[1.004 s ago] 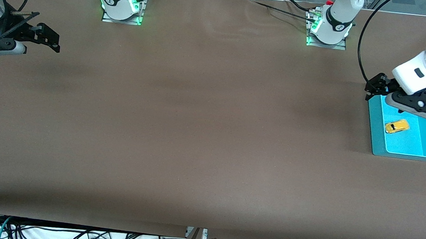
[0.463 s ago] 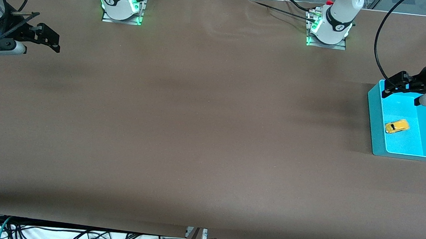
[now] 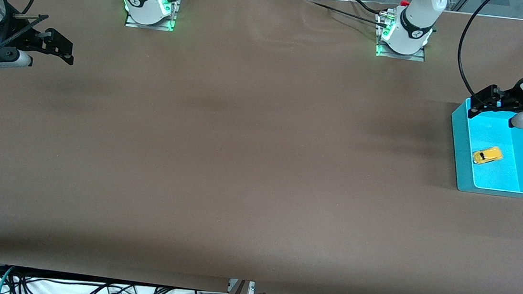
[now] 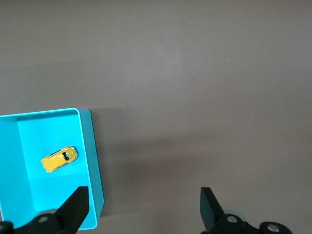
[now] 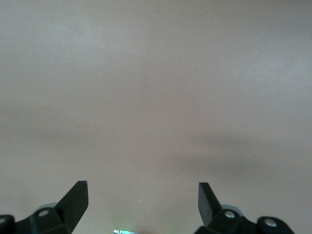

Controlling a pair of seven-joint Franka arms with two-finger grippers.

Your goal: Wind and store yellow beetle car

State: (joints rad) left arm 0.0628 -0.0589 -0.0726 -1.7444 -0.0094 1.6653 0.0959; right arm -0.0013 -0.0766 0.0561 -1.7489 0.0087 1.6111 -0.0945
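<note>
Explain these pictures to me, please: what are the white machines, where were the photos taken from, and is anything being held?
Two white robot arms stand at a brown table. One picture looks down from a high camera facing them; the other two come from cameras on each arm's wrist. Each arm ends in a black two-finger gripper. The left gripper hangs open over the corner of a turquoise bin, near its own end of the table. Inside the bin lies a tiny yellow beetle car, untouched. The right gripper waits open over bare table at the right arm's end. Nothing is held.
</note>
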